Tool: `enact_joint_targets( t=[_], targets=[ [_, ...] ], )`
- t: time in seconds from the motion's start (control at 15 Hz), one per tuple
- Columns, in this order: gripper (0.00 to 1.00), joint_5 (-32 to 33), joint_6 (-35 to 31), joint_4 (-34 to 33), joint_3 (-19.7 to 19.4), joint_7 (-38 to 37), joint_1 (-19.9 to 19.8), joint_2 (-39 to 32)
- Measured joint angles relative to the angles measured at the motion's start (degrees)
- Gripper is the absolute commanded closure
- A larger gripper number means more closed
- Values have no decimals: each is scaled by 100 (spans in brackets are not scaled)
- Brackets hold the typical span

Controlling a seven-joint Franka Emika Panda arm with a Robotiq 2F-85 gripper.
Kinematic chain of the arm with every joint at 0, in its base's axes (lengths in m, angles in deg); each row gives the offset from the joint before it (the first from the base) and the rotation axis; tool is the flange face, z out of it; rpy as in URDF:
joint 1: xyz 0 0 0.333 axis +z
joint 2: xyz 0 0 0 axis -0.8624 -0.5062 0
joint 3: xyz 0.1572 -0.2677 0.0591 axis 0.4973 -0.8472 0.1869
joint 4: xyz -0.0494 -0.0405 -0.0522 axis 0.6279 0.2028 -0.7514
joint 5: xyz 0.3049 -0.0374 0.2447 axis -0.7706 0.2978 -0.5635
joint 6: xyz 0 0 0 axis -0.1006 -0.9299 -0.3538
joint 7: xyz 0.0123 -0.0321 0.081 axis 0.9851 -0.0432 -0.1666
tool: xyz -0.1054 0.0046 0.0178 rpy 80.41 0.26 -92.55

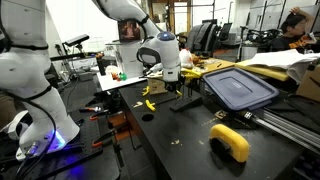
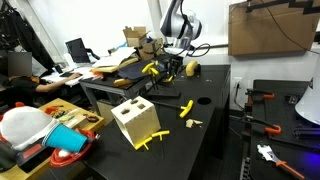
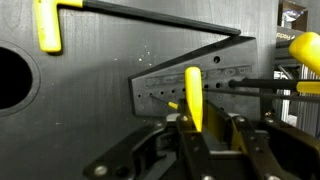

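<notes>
Worktop (image 2: 212, 95): matte black, flat, strewn with small yellow parts. The room behind is a cluttered lab with desks, chairs and screens.
Fingers (image 3: 181, 132): dark metal, closed tight on the handle (image 3: 193, 90).
Handle: smooth yellow bar, held over the rack near the worktop's far edge.
Rack (image 3: 160, 92): black, angular, with rows of small round holes.
Tool (image 3: 48, 25): yellow grip and thin black shaft, lying flat beside the rack.
Block (image 2: 135, 122): pale wood, boxy, drilled, towards the near edge.
Lid (image 1: 240, 88): grey-blue plastic, rectangular, ribbed.
</notes>
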State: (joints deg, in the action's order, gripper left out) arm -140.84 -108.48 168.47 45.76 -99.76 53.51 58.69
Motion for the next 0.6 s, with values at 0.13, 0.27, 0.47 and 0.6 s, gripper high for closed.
enact_joint_targets(
  t=[0.13,0.27,0.47,0.6],
  targets=[
    [95,-8,0,0,1,0,2,0],
    [95,-17,0,0,6,0,4,0],
    [95,-34,0,0,21,0,7,0],
    [95,-48,0,-2,22,1,7,0]
  ],
)
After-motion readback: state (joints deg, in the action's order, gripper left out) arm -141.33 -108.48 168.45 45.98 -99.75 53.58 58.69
